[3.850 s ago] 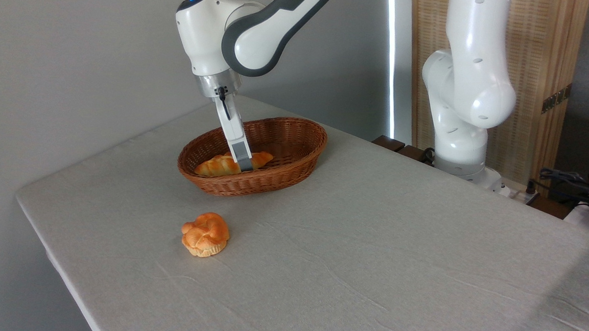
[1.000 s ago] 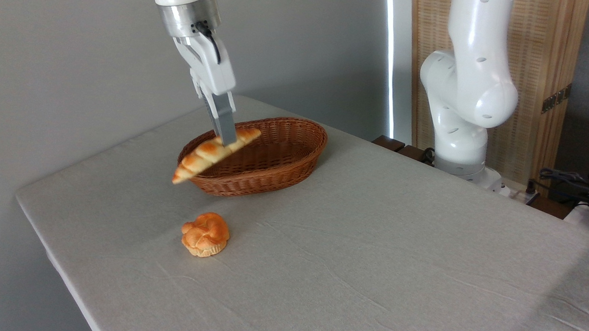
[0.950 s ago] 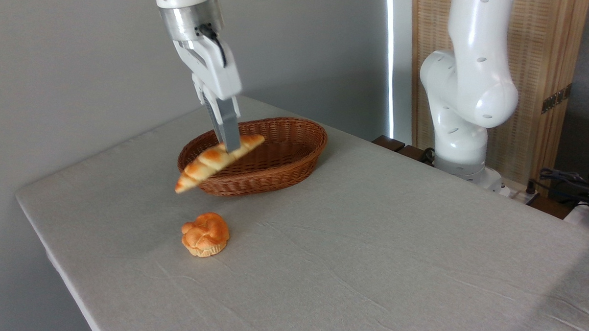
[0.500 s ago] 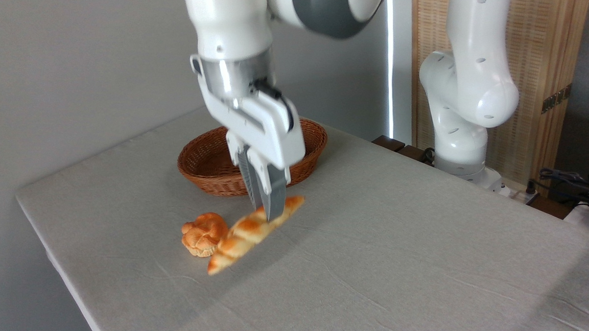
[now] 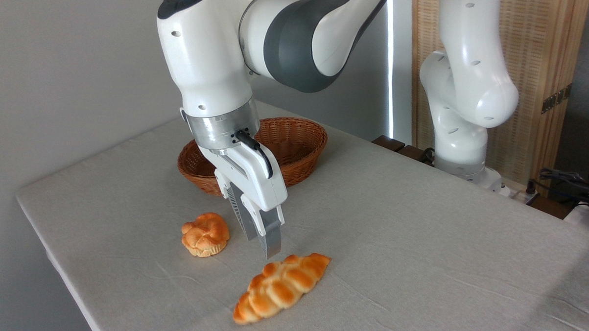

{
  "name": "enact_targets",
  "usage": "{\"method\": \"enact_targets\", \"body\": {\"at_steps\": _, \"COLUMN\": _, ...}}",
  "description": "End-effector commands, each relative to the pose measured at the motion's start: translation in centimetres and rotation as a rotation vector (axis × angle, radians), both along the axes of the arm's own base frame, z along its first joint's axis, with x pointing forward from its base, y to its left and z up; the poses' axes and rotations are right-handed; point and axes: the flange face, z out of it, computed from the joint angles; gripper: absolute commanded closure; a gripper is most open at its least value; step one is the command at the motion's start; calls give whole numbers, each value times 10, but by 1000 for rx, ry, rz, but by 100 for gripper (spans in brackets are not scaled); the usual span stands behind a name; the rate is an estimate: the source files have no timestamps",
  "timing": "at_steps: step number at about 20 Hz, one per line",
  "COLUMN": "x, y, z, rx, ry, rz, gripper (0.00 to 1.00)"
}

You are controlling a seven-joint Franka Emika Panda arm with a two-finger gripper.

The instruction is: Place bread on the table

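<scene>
Item one, the bread (image 5: 281, 287): a long braided golden-orange loaf with tapered ends, which lay flat on the table (image 5: 424, 239), just below and in front of the fingertips of the gripper (image 5: 268, 245), and apart from them. Half a second earlier the same loaf had hung tilted in the air, pinched between the fingers, with its lower end close to the bun; almost four seconds earlier it had lain inside the basket. Item two, the gripper: it pointed almost straight down above the loaf's far end, held nothing, and its fingers (image 5: 273, 239) stood slightly parted (the gap between them was narrow and seen nearly edge-on). It had let go since the previous picture and stood a little above the loaf. Item three, a small round knotted bun (image 5: 205, 234): it sat on the cloth just left of the gripper, in the same spot as in every earlier picture. Item four, a brown oval wicker basket (image 5: 298, 141): it stood behind the gripper, partly hidden by the wrist, unmoved, with no bread showing in the part that could be seen. Item five, the arm's white base column (image 5: 464, 105): it rose at the table's far right edge, well apart from the gripper.
</scene>
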Motion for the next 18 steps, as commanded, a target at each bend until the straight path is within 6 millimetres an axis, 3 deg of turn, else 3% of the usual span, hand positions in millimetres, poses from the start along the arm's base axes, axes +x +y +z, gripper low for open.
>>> {"method": "enact_targets", "body": {"at_steps": 1, "x": -1, "y": 4, "z": 16, "rx": -1, "ry": -32, "rz": -4, "gripper": 0}}
{"method": "enact_targets", "body": {"at_steps": 3, "x": 0, "y": 9, "z": 31, "rx": -15, "ry": -47, "rz": 21, "gripper": 0}}
{"method": "enact_targets", "body": {"at_steps": 8, "x": -1, "y": -16, "z": 98, "rx": -23, "ry": -84, "rz": 72, "gripper": 0}}
{"method": "enact_targets", "body": {"at_steps": 13, "x": -9, "y": -16, "z": 148, "rx": -89, "ry": -66, "rz": 140, "gripper": 0}}
{"method": "enact_targets", "body": {"at_steps": 15, "x": -9, "y": -20, "z": 152, "rx": -114, "ry": -73, "rz": 141, "gripper": 0}}
{"method": "enact_targets", "body": {"at_steps": 18, "x": -7, "y": -41, "z": 146, "rx": -107, "ry": -57, "rz": 139, "gripper": 0}}
